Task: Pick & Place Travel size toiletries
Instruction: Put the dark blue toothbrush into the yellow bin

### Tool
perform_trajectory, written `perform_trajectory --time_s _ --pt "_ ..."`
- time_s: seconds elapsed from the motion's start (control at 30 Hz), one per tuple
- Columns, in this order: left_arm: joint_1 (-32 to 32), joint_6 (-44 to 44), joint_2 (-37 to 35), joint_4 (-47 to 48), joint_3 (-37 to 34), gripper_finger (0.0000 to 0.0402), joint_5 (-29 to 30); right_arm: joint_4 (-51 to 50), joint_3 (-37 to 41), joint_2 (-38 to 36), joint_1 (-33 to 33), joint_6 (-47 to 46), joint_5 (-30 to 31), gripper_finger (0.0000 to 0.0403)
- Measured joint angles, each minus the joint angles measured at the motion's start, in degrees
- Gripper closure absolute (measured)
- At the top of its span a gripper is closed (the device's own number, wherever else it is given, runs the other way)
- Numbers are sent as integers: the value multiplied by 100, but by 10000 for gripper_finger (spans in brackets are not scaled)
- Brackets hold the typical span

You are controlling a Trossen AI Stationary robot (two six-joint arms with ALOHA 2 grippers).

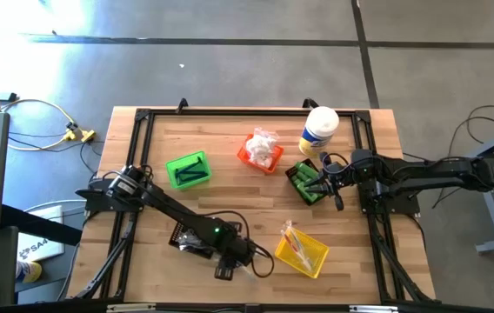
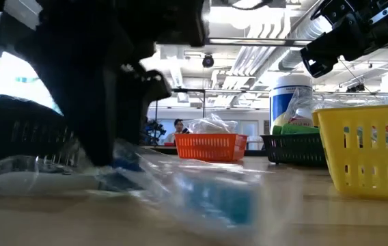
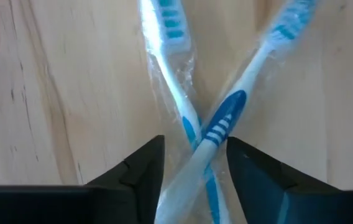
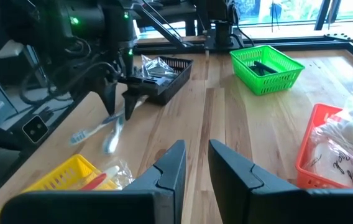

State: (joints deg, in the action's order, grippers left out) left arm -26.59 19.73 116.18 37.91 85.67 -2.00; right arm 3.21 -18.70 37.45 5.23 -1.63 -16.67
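Two clear-wrapped toothbrushes lie crossed on the wood near the table's front edge, one with a blue-and-white handle (image 3: 219, 121) and one with a light blue handle (image 3: 175, 81). They also show in the right wrist view (image 4: 105, 138). My left gripper (image 3: 195, 146) points steeply down over them, open, with one finger on each side of the crossing handles (image 4: 119, 111). My right gripper (image 4: 196, 152) hangs above the dark bin of green items (image 1: 303, 184) at the right. Its fingers are a narrow gap apart with nothing between them. My left gripper comes from above with its fingers across the crossed handles, which lie flat on the table. One fingertip (image 3: 235, 149) stands right against the blue-and-white handle (image 3: 221, 132). I cannot tell whether the fingers touch the brushes.
A black bin with wrapped items (image 1: 193, 236) sits just left of my left gripper, and a yellow bin (image 1: 303, 252) lies to its right. A green bin (image 1: 188, 169), an orange bin of white packets (image 1: 260, 155) and a yellow-labelled canister (image 1: 319, 130) stand farther back.
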Motion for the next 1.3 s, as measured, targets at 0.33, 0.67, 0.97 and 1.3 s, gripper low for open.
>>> perform_trajectory --time_s 0.33,0.67,0.97,1.3 --pt "125 -187 -7 273 261 268 17 -1 0 0 0 11 0 342" --pt "109 233 -7 341 262 273 -452 -3 0 0 0 15 0 342" --pt "109 308 -7 393 160 273 -505 -3 0 0 0 15 0 342" --pt "109 308 -7 375 158 274 -503 -3 0 0 0 15 0 342"
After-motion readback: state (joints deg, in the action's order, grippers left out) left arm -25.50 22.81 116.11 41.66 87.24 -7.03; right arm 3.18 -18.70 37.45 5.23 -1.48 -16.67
